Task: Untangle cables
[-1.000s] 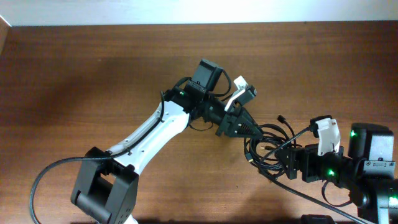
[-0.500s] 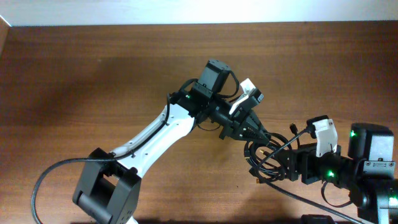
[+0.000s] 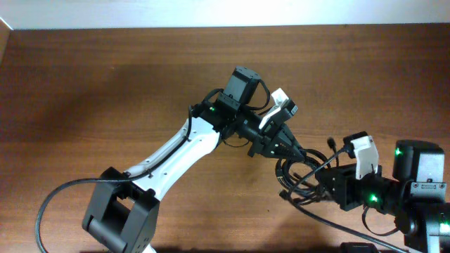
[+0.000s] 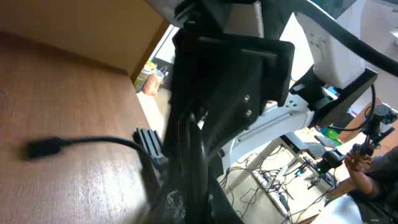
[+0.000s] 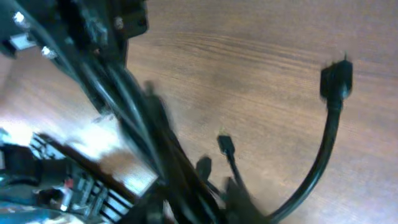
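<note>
Two grippers: both sit at one knot of cables (image 3: 299,176), right of the table's middle.
Left gripper (image 3: 287,149): its jaws are pressed together. The left wrist view shows black strands bunched between the fingers, so it appears to have hold of the cables at the knot's upper edge.
Right gripper (image 3: 325,186): it is at the knot's right edge. Its own view is blurred, with strands crossing close in front. I cannot tell whether the jaws are closed on one.
Cables: they hang in the air between the two grippers, their loops overlapping in a single heap.
Loose ends: one large plug (image 5: 336,79) arcs free over bare wood in the right wrist view, with a small plug (image 5: 225,144) nearer the heap. Another plug (image 4: 43,147) sticks out in the air in the left wrist view.
Table (image 3: 105,84): no cable lies on it.
Done: by my reading only a grip on the knot, and a few ends poking out.
Left: nearly everything, since each cable has yet to be drawn out and laid by itself.
</note>
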